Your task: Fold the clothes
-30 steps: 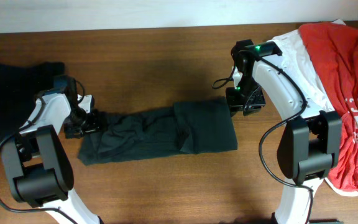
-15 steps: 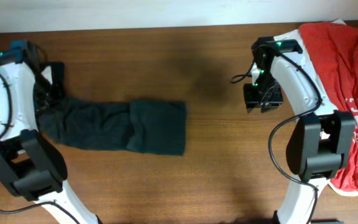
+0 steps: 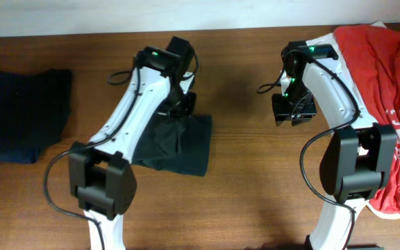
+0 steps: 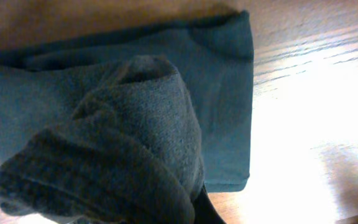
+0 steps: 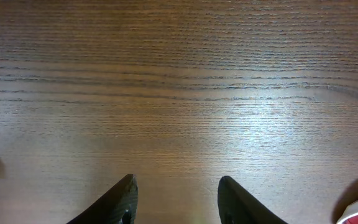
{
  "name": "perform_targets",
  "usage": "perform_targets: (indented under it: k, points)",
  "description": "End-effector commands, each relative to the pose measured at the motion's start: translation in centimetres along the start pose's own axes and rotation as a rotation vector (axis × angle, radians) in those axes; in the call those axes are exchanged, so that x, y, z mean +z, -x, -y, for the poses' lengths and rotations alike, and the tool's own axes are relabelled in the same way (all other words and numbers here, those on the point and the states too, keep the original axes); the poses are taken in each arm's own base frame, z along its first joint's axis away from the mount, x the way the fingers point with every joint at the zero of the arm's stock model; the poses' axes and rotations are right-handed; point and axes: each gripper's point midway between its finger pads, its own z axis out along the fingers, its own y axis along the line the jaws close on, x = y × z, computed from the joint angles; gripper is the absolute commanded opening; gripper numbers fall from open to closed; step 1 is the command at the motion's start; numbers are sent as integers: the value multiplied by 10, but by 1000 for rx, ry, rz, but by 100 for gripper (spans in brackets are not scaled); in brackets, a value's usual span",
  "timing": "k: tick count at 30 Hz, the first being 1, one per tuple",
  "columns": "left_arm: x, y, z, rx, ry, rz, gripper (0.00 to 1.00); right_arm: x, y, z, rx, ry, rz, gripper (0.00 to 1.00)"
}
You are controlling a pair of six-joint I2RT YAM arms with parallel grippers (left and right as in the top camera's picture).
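The clothes are a very dark greenish T-shirt point(image 3: 189, 149) lying as a short folded bundle at the middle of the table. My left gripper point(image 3: 180, 104) hovers over its far edge, shut on a bunched end of the shirt. In the left wrist view that lifted fold point(image 4: 123, 149) hangs close in front of the camera and hides the fingers. The flat layer point(image 4: 229, 93) lies beneath on the wood. My right gripper point(image 3: 294, 110) stands apart to the right. It is open point(image 5: 178, 178) over bare table with nothing between its fingers.
A dark folded garment point(image 3: 19, 114) lies at the far left. A red shirt with white lettering point(image 3: 387, 104) and a white shirt point(image 3: 325, 52) are heaped at the right edge, just behind my right arm. Bare wood point(image 3: 248, 180) lies between the two arms.
My left arm swung from the far left to the middle, carrying the shirt's left end over its right part. The long strip became a short bundle. My right gripper drew back from the shirt, then held still.
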Motion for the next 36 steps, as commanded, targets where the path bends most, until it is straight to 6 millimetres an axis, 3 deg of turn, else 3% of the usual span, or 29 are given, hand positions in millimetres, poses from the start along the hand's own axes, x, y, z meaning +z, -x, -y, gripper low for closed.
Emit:
perform_targets:
  k: [1, 5, 8, 10, 15, 22, 24, 27, 28, 29, 30, 32, 34, 35, 36]
  points:
    - [21, -2, 9, 11, 9, -56, 6, -16, 4, 2, -8, -7, 51, 46]
    - [8, -5, -36, -29, 153, -70, 4, -16, 4, 2, -8, -7, 51, 47]
    - [-29, 9, -61, -67, 175, -4, 2, -16, 4, 2, -8, -7, 51, 47]
    - [-50, 19, -63, -75, 165, 55, 3, -16, 4, 2, -8, -7, 50, 47]
    - [-49, -9, -46, -37, 92, -61, 3, -16, 4, 2, -10, -8, 50, 47]
    - [-39, -11, -2, 55, 50, -73, 3, -16, 2, 2, -10, -8, 42, 47]
    - [-22, -16, 7, 79, 58, -130, 3, -15, 1, 2, -10, -8, 38, 47]
    - [9, -21, 41, 125, -4, -207, 3, -15, 0, 2, -10, -8, 36, 47]
    - [14, -24, 48, 136, -15, -222, 7, -15, 0, 2, -10, -8, 36, 47]
    - [18, -27, 55, 156, -12, -235, 40, -16, 0, 2, -10, -8, 36, 47]
    - [18, -29, 60, 167, -11, -236, 64, -16, 0, 2, -10, -8, 36, 47]
    - [12, -22, 56, 170, -13, -209, 66, -16, 0, 2, -10, -8, 36, 50]
    - [-11, 3, 31, 110, -13, -112, 67, -15, 0, 2, -10, -7, 35, 52]
    - [-34, 26, -9, 29, 15, -16, 68, -16, -1, -10, -60, 65, 31, 52]
    - [-44, 45, -44, -49, 12, 59, 68, -23, -3, -48, -171, 284, 40, 52]
